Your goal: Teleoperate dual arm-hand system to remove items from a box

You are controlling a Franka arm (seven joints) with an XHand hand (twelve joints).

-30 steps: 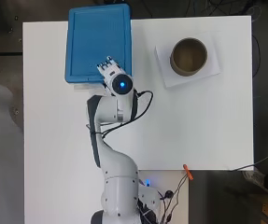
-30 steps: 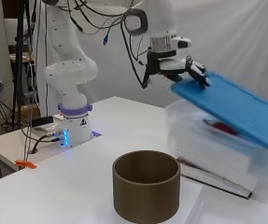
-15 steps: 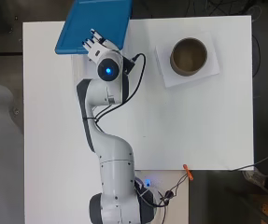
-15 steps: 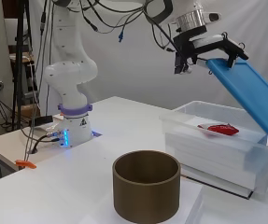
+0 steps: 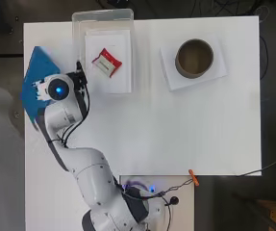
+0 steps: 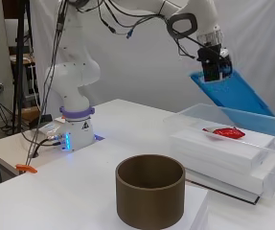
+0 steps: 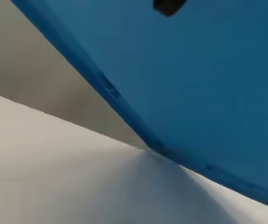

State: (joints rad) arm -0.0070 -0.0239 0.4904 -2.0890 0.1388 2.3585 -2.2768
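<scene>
I am holding the flat blue plastic lid (image 6: 233,93) up in the air, tilted steeply, off to the side of the clear plastic box (image 5: 77,53) and out over the table's edge. My hand (image 6: 213,67) sits at the lid's upper end; from the side it looks clamped on that edge, though the fingers themselves are mostly hidden behind the wrist and the lid. The wrist camera shows little beyond the lid's blue surface (image 7: 194,79) running across it, with the white table (image 5: 176,130) below.

So the opening step looks done: the box stands uncovered on the table, near its far edge. Inside it lies a white rectangular block or stack (image 5: 108,72), and on top of that rests a small red and white packet (image 5: 106,62), plainly exposed and untouched. That packet is the item I judge still has to come out.

A brown cylindrical container (image 5: 194,57) stands upright on a white sheet of paper (image 5: 169,77), well apart from the box, and it looks empty from above; it may be where the packet should go, but I cannot be sure.

What is left, as I read it: put the lid down somewhere clear of the box, free my hand, then reach in for the packet
</scene>
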